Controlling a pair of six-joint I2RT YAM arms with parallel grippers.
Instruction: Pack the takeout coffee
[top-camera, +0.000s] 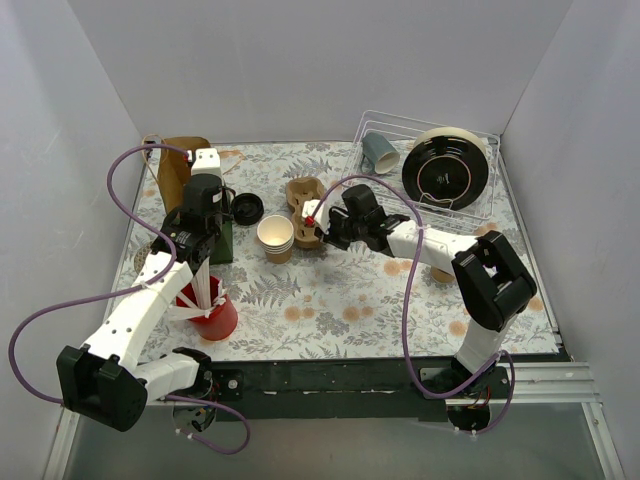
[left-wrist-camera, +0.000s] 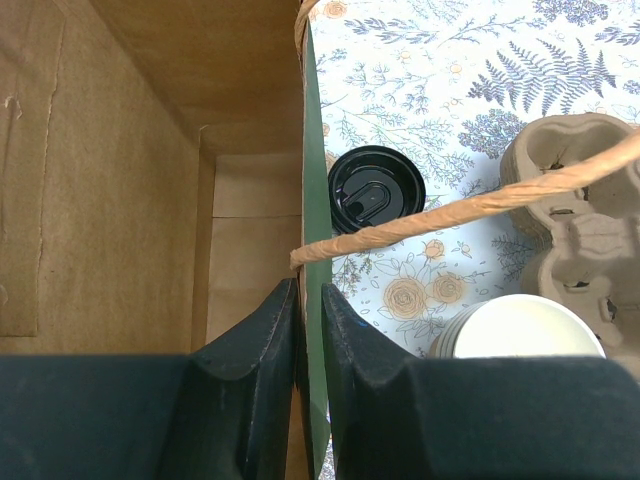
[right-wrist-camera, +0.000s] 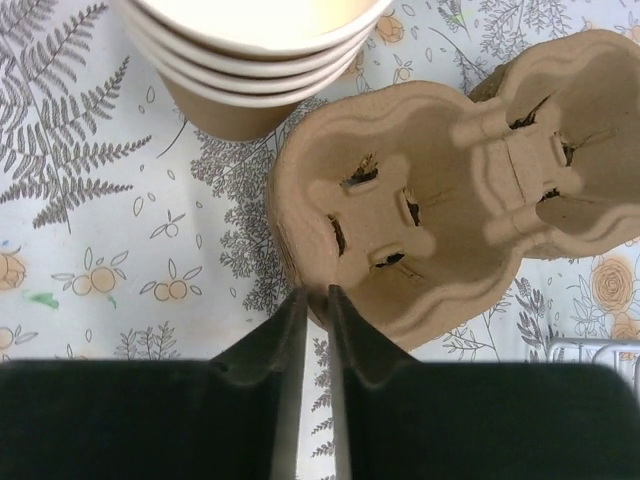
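In the top view we find the left arm (top-camera: 150, 290) covering much of the paper bag (top-camera: 180, 170) and part of the red cup (top-camera: 225, 322); from the right wrist, the cup stack (right-wrist-camera: 235, 105) is cut off by the top edge, the pulp carrier (right-wrist-camera: 450, 200) by the right edge; whether the right pincer (right-wrist-camera: 316, 296) truly pinches that carrier's rim we cannot tell.

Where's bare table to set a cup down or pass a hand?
Widest bare patch: front centre, between the red cup and the right arm. A narrower strip runs along the back between paper bag and dish rack. Crowded: mid-table around lid, cup stack, carrier.
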